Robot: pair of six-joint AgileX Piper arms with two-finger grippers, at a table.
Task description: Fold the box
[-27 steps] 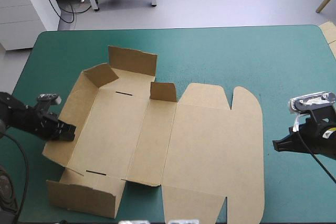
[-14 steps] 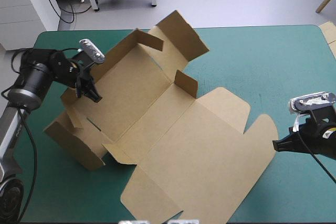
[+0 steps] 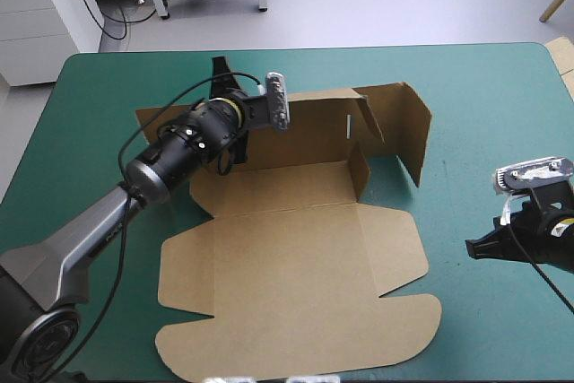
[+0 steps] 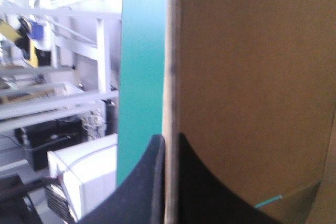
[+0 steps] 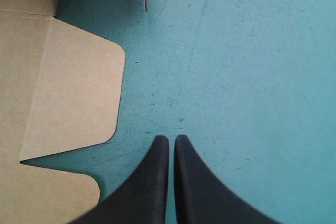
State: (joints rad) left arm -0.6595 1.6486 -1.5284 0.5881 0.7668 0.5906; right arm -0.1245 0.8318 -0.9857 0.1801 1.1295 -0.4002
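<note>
Teal-green table (image 3: 484, 87), brown box (image 3: 296, 284) partly raised, left pincer (image 4: 168, 139) clamping its wall

My high camera: above and behind rig, facing forward and down, far enough back to take in most of worktop (image 3: 484, 87) and whole box (image 3: 296, 284).

Left wrist camera: scene turned a quarter turn, lens very near raised box wall (image 4: 252, 77), board edge pinched between left jaws. Strip of teal-green worktop (image 4: 142, 51) beside wall, room seen sideways beyond.

Right wrist camera: close, looking steeply down along closed right jaws at bare worktop (image 5: 252, 51).

Shared with high view: rounded box flap (image 5: 68, 93) at box's right edge (image 3: 404, 248).
</note>
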